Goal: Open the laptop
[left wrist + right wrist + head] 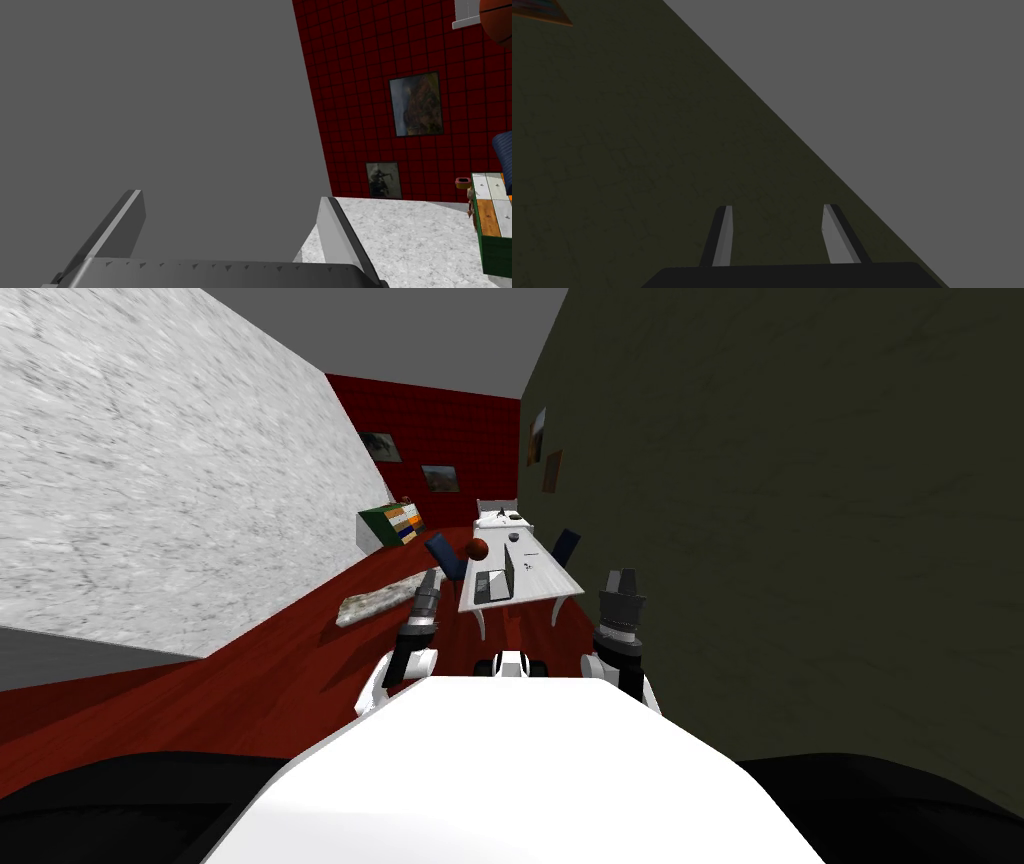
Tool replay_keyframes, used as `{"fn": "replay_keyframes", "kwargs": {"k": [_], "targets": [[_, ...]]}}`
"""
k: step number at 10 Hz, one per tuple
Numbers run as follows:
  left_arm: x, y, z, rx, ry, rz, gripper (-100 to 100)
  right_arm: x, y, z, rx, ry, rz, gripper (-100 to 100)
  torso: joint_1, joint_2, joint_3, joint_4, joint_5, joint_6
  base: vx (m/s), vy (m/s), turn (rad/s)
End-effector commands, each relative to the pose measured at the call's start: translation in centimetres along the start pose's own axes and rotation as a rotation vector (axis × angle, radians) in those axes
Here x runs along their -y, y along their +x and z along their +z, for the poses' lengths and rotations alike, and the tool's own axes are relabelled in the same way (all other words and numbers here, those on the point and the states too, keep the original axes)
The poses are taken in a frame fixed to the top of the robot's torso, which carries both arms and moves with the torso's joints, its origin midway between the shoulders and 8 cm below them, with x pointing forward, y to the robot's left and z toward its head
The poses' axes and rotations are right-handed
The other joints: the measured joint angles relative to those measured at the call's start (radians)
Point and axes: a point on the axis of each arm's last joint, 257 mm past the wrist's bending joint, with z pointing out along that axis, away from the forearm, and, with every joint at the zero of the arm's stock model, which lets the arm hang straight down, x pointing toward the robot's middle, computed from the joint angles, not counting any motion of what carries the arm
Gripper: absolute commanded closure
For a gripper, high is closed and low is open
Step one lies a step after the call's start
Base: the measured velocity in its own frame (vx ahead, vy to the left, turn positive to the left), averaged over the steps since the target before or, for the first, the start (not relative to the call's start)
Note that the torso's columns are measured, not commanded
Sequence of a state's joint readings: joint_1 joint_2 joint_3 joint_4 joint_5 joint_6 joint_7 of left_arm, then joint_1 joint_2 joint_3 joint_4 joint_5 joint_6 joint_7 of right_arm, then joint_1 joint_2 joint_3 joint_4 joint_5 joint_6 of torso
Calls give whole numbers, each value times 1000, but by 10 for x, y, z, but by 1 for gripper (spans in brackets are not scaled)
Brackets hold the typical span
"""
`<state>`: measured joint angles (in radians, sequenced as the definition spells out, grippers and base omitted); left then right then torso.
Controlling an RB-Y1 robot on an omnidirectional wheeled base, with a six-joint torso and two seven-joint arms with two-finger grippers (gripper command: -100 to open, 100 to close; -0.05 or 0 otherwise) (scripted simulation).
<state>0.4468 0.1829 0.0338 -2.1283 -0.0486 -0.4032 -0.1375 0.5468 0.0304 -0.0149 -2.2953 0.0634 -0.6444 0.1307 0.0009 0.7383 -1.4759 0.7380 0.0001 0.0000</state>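
Head view: laptop on the white table, well ahead of both sets of fingers.
Its lid looks already stood up off the base (tiny from here, so not 100% sure). I see the left gripper and right gripper both spread wide, pinching nothing, with the laptop far past the tips, nearer the left ones.

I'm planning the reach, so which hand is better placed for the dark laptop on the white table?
Probably left. The dark laptop lies on the near left part of the white table, nearer the left hand than the right hand. Both are open, short of the table.
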Motion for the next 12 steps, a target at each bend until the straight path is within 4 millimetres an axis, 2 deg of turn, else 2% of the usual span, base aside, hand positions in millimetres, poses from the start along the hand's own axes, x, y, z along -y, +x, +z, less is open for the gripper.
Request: {"fn": "replay_keyframes", "kwargs": {"k": [1, 9, 12], "targets": [[-22, -4, 2, 1, -52, 43, -100, 0, 0, 0, 0, 0, 0, 0, 2, 0, 0, 0, 1, 0, 105, -185, 86], [-82, -23, 2, 22, -214, 147, -100, 0, 0, 0, 0, 0, 0, 0, -4, -2, -1, -1, -1, 0, 88, -201, 93], [-103, -31, 0, 28, -275, 184, -100, 0, 0, 0, 0, 0, 0, 0, 2, 1, 1, 0, 1, 0, 89, -194, 83]]}}
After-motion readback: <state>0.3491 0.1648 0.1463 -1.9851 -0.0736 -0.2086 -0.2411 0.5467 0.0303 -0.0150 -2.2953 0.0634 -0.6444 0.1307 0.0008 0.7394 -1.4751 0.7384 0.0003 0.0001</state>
